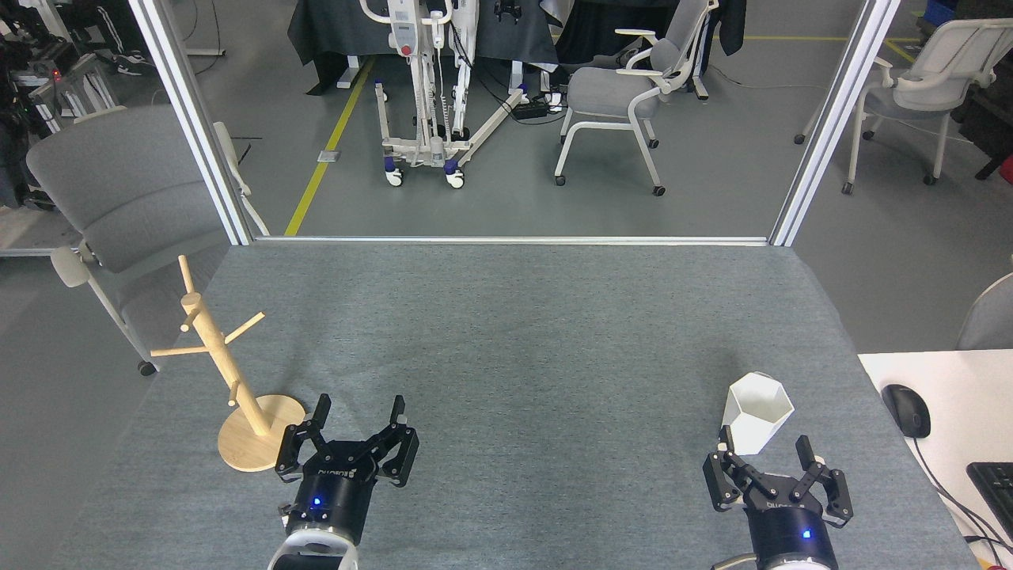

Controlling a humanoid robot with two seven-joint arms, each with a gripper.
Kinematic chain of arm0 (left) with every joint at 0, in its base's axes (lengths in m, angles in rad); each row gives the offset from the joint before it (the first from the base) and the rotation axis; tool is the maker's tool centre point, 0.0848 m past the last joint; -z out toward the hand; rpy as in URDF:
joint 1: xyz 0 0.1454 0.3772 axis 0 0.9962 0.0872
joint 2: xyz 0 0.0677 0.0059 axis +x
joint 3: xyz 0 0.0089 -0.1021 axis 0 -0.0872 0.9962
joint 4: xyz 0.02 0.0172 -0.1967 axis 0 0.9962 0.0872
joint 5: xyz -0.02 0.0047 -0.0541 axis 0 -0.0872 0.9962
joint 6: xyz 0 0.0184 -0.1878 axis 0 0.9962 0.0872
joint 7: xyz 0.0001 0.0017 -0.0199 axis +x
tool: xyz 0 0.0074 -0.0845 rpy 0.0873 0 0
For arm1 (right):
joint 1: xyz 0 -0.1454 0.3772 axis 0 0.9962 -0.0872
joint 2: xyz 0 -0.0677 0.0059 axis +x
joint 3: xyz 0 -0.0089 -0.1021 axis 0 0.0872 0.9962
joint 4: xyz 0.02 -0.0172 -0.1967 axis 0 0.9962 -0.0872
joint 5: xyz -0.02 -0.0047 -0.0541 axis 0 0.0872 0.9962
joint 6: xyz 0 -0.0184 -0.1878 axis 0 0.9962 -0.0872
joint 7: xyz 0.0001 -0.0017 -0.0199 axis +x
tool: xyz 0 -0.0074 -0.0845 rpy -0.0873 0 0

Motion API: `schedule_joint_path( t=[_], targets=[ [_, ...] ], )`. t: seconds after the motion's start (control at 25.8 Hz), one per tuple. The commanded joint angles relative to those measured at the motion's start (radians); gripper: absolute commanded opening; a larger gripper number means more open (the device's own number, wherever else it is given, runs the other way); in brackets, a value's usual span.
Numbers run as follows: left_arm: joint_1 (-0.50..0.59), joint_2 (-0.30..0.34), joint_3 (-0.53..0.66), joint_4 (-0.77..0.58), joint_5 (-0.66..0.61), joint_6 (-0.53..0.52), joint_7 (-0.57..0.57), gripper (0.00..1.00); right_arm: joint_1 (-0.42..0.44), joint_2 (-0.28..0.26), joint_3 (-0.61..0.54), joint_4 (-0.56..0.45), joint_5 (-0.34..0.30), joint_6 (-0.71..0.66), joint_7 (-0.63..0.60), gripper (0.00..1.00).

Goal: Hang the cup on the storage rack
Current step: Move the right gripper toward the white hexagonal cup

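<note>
Fingers (320,415) spread on both arms, empty; white faceted cup (756,413) upright; bamboo storage rack (224,364) upright.

Left hand (358,413) and right hand (764,449) both point forward, fingers spread, empty.

Beyond the grey felt table (506,317) stand office chairs (625,95), a wheeled lift (431,119); a mouse (907,410) lies right.
</note>
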Motion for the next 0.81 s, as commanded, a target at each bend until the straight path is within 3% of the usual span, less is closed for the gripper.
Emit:
schedule_joint_path(
  t=[0.0,0.46,0.77],
  targets=[
    [0.002,0.004,-0.003,0.004,0.0,0.002,0.003,0.99,0.001,-0.001,0.001,0.001,-0.001,-0.001,-0.001,1.0],
    [0.023,0.001,-0.003,-0.076,0.012,0.005,-0.009,0.99,0.003,-0.009,-0.004,0.022,-0.002,0.0,-0.002,1.0],
    [0.031,0.003,-0.004,-0.063,0.008,0.003,-0.011,0.99,-0.043,-0.01,-0.07,0.188,-0.009,-0.026,-0.005,1.0]
  ],
)
